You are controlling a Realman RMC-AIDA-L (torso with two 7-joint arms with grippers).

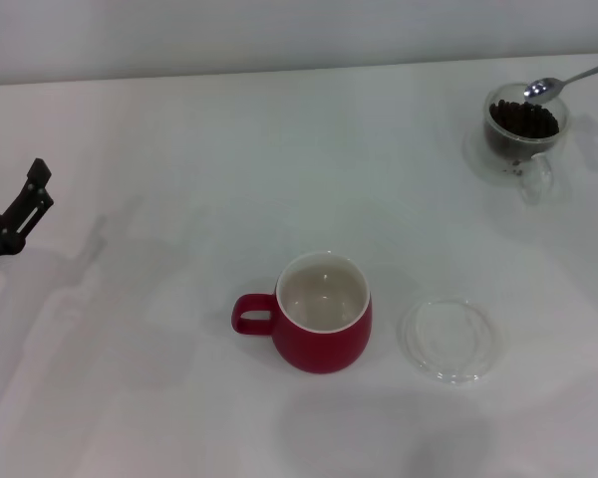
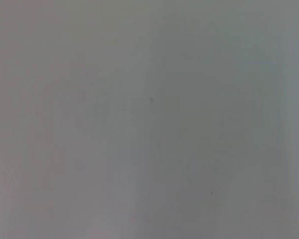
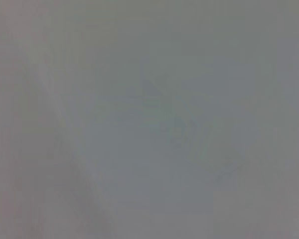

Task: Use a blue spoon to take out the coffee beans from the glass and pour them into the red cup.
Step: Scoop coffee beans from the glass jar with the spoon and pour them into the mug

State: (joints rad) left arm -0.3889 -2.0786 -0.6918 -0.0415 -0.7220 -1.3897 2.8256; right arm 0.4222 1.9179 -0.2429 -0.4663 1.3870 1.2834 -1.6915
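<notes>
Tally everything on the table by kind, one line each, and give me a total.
Red cup: 1
Glass with a heap of coffee beans: 1
Blue spoon, held over the glass by my right gripper: 1
Flat clear dish: 1
Total: 4 things on or above the white table, counting the beans as one with their glass.

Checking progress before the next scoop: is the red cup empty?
Empty. The red cup stands upright, its cream inside bare; no beans in it.

White table (soft shadows), pale wall behind
</notes>
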